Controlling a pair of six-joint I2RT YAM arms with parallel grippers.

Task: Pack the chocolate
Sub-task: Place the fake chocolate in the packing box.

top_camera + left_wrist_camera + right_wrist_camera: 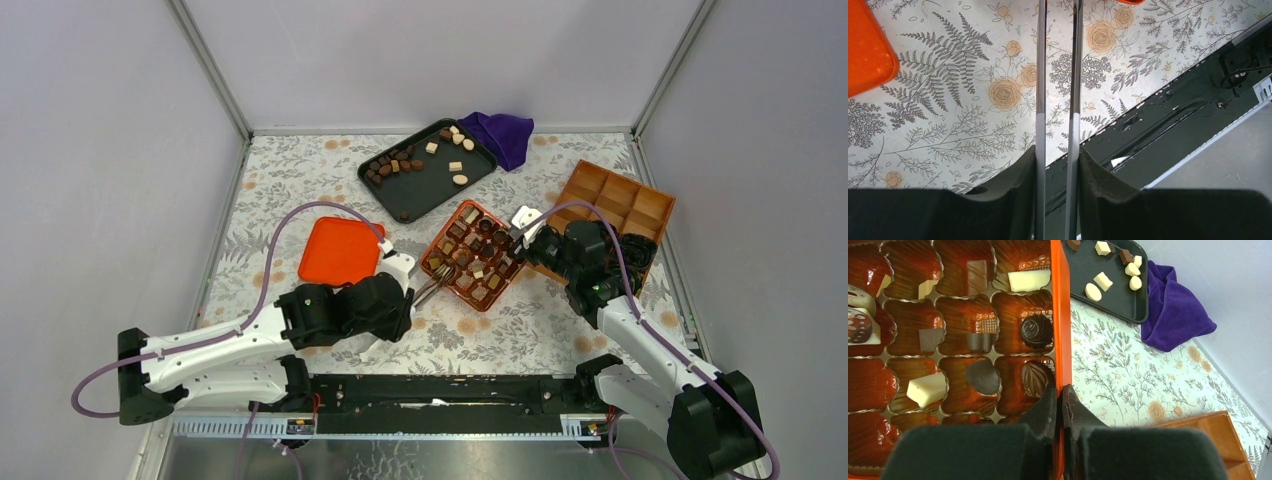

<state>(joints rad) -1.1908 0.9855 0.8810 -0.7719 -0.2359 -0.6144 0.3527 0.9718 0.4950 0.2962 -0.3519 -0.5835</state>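
Your right gripper is pinched tight on the right-hand wall of the chocolate box. I read that as a brace, so the box can't slide while you work in it from the other side.

Your left gripper is closed part-way on a pair of tongs. It clamps both legs near the handle end, and the legs stand a little apart. That's likely why the claw isn't fully closed: squeeze harder and the tips shut.

In the top view the tong tips sit over the near-left cells of the box. I can't tell whether a piece is between them, and the left wrist view cuts the tips off.

The chocolate: most cells near the right wall hold one piece each, dark, mid brown or white. Loose pieces lie on the black tray, just beyond the box on the far side, so tong trips are short. My read is mid-task, with several left to move.

The orange lid is parked left of the box, out of the way until closing. The purple cloth and the wooden divided tray look uninvolved.
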